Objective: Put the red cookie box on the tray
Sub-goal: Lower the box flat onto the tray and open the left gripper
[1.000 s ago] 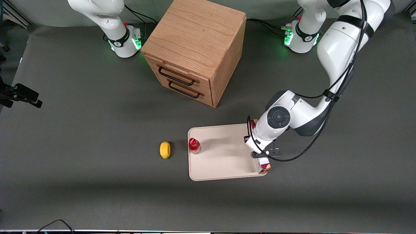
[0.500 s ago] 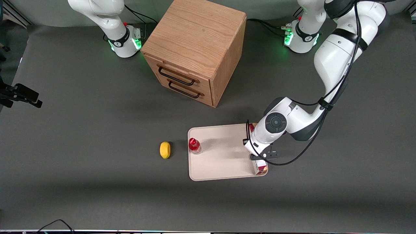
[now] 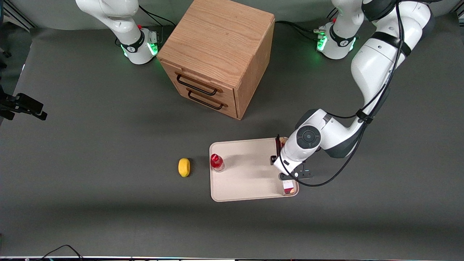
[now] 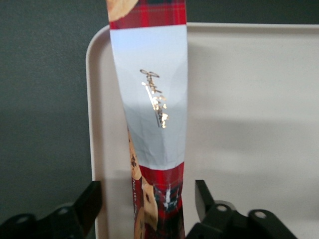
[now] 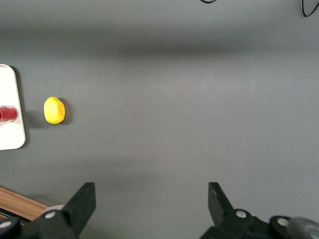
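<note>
The pincer (image 4: 147, 206) hangs over the tray's end nearest the working arm, its fingers (image 4: 89, 199) spread with a clear gap on each side of the red cookie box (image 4: 149, 124), so it is gripping nothing; the box runs straight out from between them along the tray's rim (image 4: 94, 99), lying inside the tray (image 3: 246, 170) but hard against that edge. The risk, as I judge it, comes from that closeness: if the pincer lifts off crooked or a finger drags along the cardboard, the narrow box could tip or slide over the low rim onto the bench (image 3: 108, 203). On the box's white patch there is a gold script signature, too cursive to read; around it are red tartan print and pictured cookies. Farther from the pincer, a small red-capped bottle (image 3: 216, 162) stands at the tray's other end, and a yellow lemon (image 3: 184, 167) lies on the bench just past it
</note>
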